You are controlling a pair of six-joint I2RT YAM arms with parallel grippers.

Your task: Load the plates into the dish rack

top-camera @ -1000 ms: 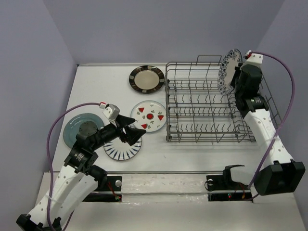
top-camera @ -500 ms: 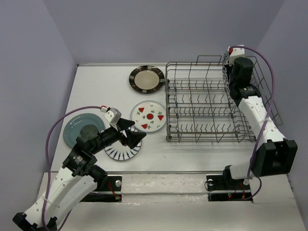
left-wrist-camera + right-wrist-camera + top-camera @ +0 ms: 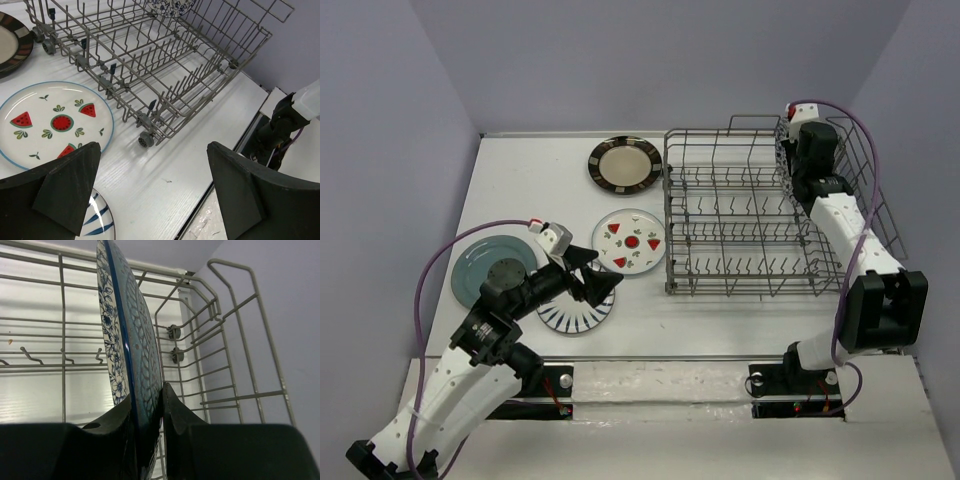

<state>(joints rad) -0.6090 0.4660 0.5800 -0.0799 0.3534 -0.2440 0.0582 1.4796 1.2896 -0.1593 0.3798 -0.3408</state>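
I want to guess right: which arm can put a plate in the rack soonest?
Right. The right tool clamps the patterned plate upright over the dish rack; the left tool is open and empty.

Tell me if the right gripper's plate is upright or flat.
Upright: the ornate plate stands on edge, pinched in the right gripper, dish rack wires behind it.

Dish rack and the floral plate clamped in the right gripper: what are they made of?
Dish rack: looks like steel wire with a matte grey coating; thin bent rods joined at crossings. Coating type unclear.
Floral plate: probably glazed ceramic; smooth sheen, blue printed flowers, braided relief on one face. Melamine can't be ruled out.
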